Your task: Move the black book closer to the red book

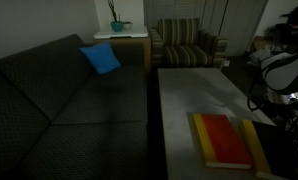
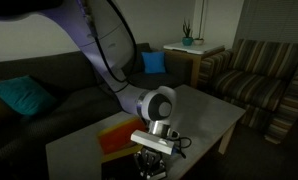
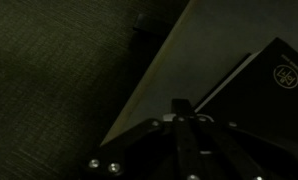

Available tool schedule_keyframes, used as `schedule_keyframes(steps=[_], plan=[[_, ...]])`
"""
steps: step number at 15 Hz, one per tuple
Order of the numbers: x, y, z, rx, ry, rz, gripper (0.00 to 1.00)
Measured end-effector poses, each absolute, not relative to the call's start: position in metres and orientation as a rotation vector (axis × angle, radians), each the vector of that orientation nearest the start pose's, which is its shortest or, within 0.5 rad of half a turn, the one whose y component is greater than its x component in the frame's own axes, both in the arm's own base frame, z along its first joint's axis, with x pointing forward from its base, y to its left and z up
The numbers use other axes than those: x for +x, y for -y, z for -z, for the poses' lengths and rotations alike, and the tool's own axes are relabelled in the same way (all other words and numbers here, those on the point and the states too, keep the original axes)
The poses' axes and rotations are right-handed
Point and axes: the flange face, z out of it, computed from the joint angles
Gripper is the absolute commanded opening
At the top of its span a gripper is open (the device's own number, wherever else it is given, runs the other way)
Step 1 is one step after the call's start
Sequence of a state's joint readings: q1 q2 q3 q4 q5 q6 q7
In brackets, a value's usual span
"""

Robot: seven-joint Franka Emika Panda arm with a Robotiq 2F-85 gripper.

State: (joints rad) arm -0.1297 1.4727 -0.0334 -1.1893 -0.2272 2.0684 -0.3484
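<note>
1. The black book [image 3: 274, 80] lies flat on the grey worktop [image 1: 204, 95], close to one edge. The wrist view shows a pale emblem on its dark cover.
2. In an exterior view the red book [image 1: 224, 140] lies flat on the same worktop, with the black book just beside it on the side away from the sofa [image 1: 49, 100]. I cannot tell whether the two touch.
3. The pincer [image 2: 154, 162] hangs low over the worktop next to the black book. It is clenched.
4. A blue cushion [image 1: 101, 58] rests on the sofa.
</note>
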Motion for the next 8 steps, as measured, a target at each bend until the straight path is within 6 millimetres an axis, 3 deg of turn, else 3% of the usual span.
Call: schedule_keyframes(steps=[8], plan=[[0.5818,0.0967,0.1569,-2.874,0.801,-0.937,0.0]])
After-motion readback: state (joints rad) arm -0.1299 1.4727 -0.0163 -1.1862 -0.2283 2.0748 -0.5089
